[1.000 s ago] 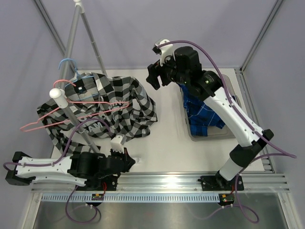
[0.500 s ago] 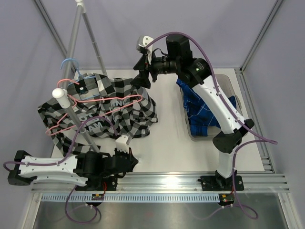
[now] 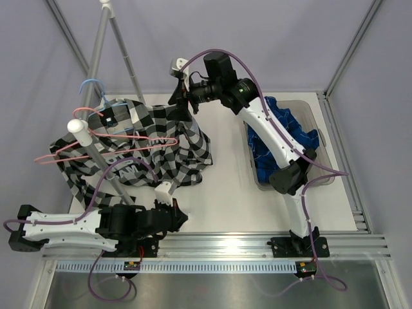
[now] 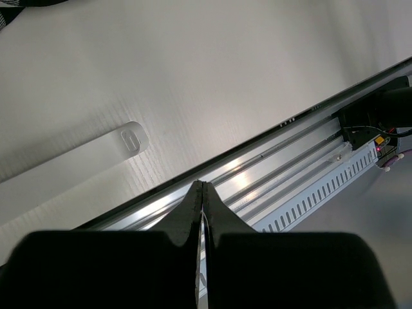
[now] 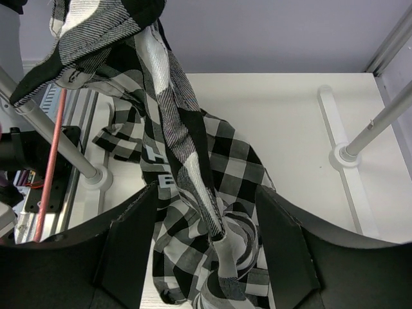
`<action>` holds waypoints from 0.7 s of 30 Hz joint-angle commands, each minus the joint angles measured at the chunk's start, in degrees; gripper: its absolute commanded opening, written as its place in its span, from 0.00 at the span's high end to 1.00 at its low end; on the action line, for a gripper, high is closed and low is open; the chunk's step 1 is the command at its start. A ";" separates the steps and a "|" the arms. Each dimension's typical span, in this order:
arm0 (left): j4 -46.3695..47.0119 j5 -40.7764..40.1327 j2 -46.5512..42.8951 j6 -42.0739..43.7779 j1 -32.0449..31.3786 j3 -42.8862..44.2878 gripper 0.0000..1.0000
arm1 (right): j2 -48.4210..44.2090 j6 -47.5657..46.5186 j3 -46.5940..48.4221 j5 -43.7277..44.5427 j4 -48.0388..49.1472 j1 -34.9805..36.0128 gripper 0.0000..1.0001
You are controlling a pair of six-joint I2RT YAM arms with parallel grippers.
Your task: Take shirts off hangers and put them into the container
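We log: right gripper (image 5: 206,215), swung from container (image 3: 311,108) to checked shirt (image 3: 164,138) at the rack (image 3: 77,126), jaws apart astride the cloth. Blue shirt (image 3: 283,132) lies in container. Left gripper (image 4: 201,193) clenched, empty. We judge second removal beginning.

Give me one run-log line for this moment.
blue plaid shirt: in container | checked shirt: on rack | right claw: open, facing checked shirt | left claw: shut, empty, near table edge

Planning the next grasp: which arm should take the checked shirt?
Right. The right gripper is open with the checked shirt hanging between its fingers. The left gripper is shut, low by the near rail, away from the shirt.
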 commanded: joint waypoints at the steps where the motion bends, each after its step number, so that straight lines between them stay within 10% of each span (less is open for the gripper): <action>1: 2.30 0.33 -0.66 -0.15 0.37 0.10 0.99 | 1.57 0.29 5.24 -3.64 3.37 -0.04 0.32; 17: 4.23 1.91 -0.57 0.82 1.07 -0.34 0.96 | 5.18 2.57 5.43 -16.65 5.04 0.40 1.00; 21: 4.93 2.08 -0.57 0.91 1.07 -0.78 0.95 | 4.31 3.54 3.59 -19.02 5.91 0.49 1.00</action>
